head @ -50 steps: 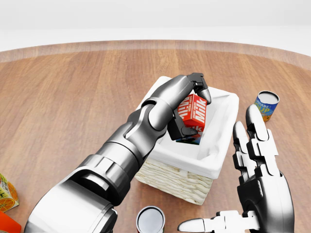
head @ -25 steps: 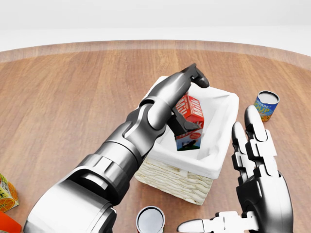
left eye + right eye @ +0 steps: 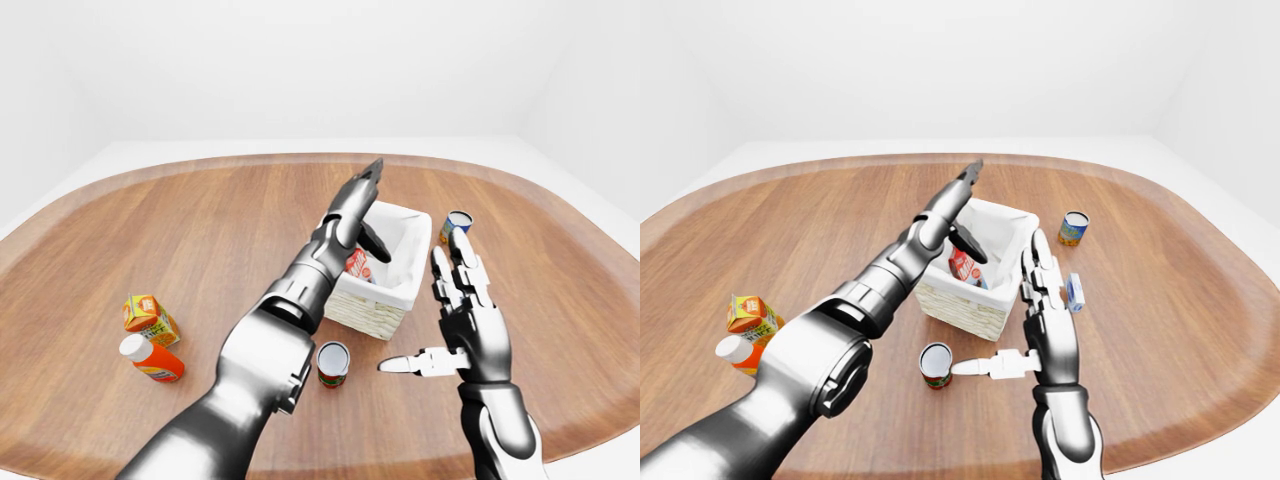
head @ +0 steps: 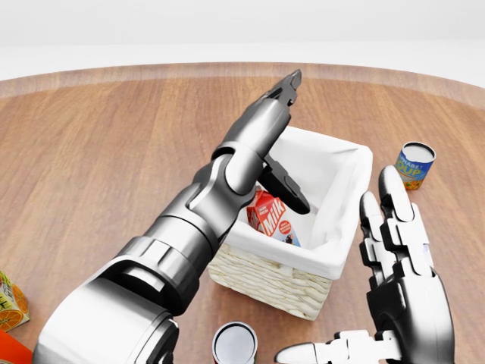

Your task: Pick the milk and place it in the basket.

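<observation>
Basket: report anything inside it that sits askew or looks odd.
The milk carton lies tilted inside the basket, leaning against the white liner rather than upright. The left hand above it is open. Nothing spilled or damaged.

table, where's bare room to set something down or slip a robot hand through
Bare wood spans the table at the left-eye view's top left, above the orange carton, and right of the blue can. It is crowded around the basket: left robot hand, right robot hand, red can.

A rounded wooden table (image 3: pixel 180 220) stands among plain white walls (image 3: pixel 300 70).
</observation>
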Controlling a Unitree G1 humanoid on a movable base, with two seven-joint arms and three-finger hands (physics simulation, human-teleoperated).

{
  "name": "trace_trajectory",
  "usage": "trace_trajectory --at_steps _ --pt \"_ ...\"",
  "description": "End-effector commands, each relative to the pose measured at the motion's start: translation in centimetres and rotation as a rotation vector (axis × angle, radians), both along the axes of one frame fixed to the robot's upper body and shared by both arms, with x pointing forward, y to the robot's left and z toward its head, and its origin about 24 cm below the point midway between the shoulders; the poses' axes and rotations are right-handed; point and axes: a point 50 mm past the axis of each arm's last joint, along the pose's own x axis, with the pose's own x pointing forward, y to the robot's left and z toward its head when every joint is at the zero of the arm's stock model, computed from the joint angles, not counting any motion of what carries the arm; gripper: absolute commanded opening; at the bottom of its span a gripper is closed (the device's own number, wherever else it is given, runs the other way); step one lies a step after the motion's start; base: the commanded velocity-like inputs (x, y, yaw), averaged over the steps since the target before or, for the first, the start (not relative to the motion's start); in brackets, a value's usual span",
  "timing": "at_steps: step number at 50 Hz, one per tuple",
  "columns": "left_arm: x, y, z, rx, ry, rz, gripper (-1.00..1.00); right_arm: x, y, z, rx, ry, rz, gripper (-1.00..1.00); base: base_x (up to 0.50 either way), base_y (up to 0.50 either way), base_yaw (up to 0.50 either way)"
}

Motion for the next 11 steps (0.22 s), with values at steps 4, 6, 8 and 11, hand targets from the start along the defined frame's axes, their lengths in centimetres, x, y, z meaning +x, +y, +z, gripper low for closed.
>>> trace_trajectory --at_steps 4,6,8,11 --pt "0.21 0.77 -0.37 -0.001 0.001 0.029 1.0 0.03 0.15 -0.13 -0.004 0.004 0.005 1.0 0.0 0.0 0.0" --pt "0.22 0.76 -0.31 0.003 -0.004 0.028 1.0 -0.02 0.12 -0.06 -0.003 0.002 0.004 1.0 0.0 0.0 0.0" --pt "0.27 0.79 -0.13 -0.005 -0.006 0.03 1.0 0.04 0.05 -0.07 -0.001 0.003 0.001 1.0 0.0 0.0 0.0" --pt "0.3 0.85 -0.08 -0.004 -0.01 0.033 1.0 0.01 0.05 0.02 -0.001 0.001 0.001 1.0 0.0 0.0 0.0"
